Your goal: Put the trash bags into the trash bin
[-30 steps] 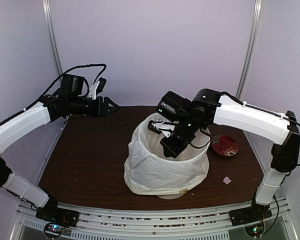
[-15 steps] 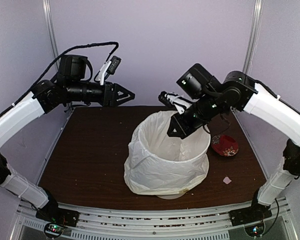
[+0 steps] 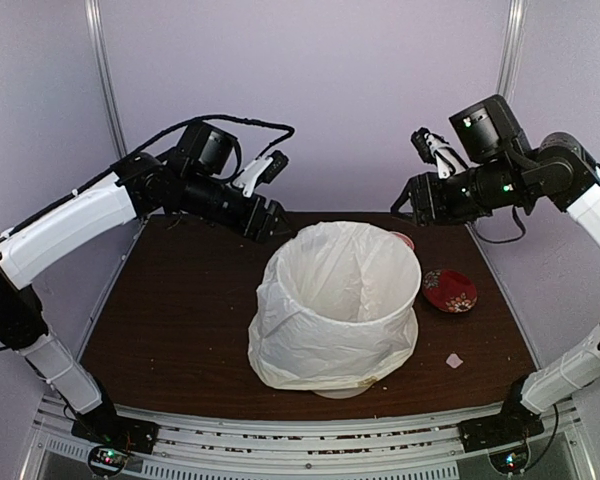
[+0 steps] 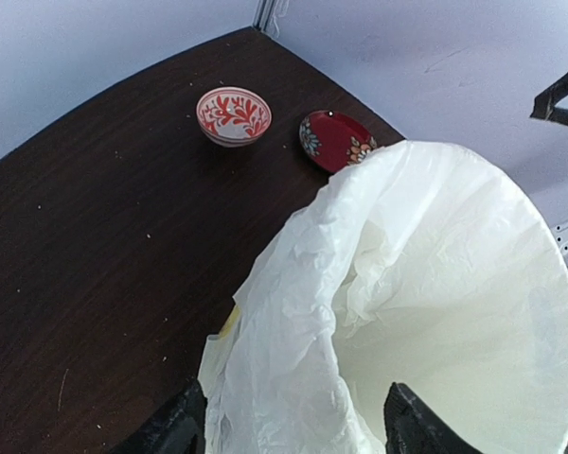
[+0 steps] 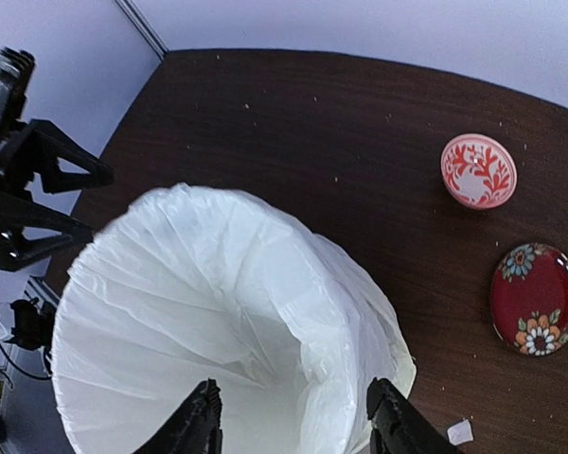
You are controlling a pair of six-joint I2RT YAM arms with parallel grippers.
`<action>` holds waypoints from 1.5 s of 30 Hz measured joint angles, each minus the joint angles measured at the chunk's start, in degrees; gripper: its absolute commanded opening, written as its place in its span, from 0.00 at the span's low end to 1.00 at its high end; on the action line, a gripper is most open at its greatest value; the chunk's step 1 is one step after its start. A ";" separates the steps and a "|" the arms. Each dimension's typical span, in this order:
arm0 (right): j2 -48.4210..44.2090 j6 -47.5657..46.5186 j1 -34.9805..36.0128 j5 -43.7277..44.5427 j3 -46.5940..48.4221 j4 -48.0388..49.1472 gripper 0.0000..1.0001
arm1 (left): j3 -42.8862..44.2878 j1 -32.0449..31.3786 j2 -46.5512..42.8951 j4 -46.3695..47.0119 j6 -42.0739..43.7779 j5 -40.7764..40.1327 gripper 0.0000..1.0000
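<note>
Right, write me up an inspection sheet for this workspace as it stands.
Surface: dark brown table, dotted with pale crumbs.
Job's things: trash bag stands open-mouthed, folded over the rim and draped down the outside of the trash bin, which it hides.
Clutter: red floral plate, red-and-white bowl, paper scrap, all on the table beside the bag.
Grippers: left gripper and right gripper both open, empty, in the air behind the bag's rim.
Cables: black cable loops above the left arm; another hangs under the right arm, off the table.
Surroundings: pale walls, metal frame posts.
</note>
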 measured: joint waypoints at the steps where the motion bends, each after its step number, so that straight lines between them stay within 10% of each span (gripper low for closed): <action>1: -0.68 0.70 0.00 -0.04 -1.84 -0.52 0.51 | 0.00 -0.17 0.02 -0.52 -0.35 0.00 0.66; 24: 11.54 0.13 -0.50 1.68 -4.11 0.35 0.00 | 2.67 -2.01 2.62 -1.99 -3.74 -4.20 0.66; 45: 31.52 -5.40 -7.41 2.47 17.59 3.65 0.00 | -4.42 -1.33 -14.29 3.23 -5.90 -16.24 0.70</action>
